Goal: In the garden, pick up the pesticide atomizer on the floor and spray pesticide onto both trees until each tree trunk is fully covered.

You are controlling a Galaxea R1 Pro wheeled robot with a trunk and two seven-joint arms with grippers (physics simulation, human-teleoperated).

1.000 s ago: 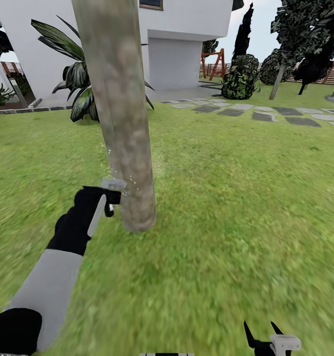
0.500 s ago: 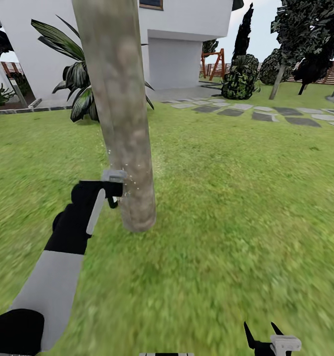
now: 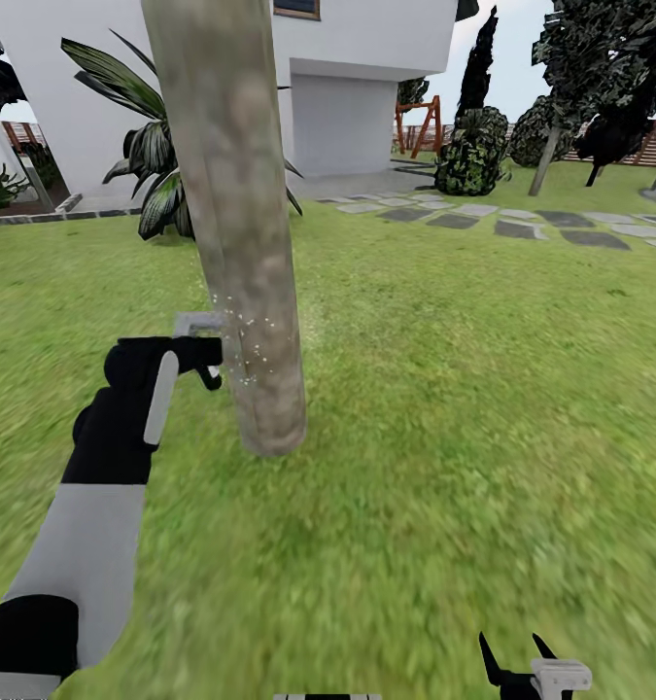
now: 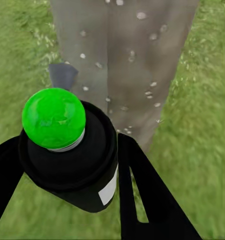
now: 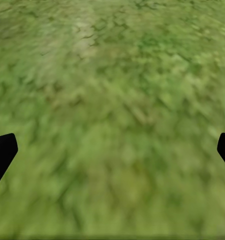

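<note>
Left gripper [image 4: 67,165] pinches the small black pesticide atomizer w/ green cap [image 4: 62,145] just beside the thick mottled grey-beige tree trunk [image 3: 235,214], droplets flecking bark. Right gripper [image 3: 518,661], fingers spread, hangs over grass. Risk: nozzle drifts off-trunk, leaving upper bark unsprayed; 2nd tree untouched.

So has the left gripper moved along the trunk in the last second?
Yes. The left gripper, holding the pesticide atomizer, has climbed the tree trunk and drifted slightly toward the robot's left; the trunk's base sits unchanged in the head view.
</note>
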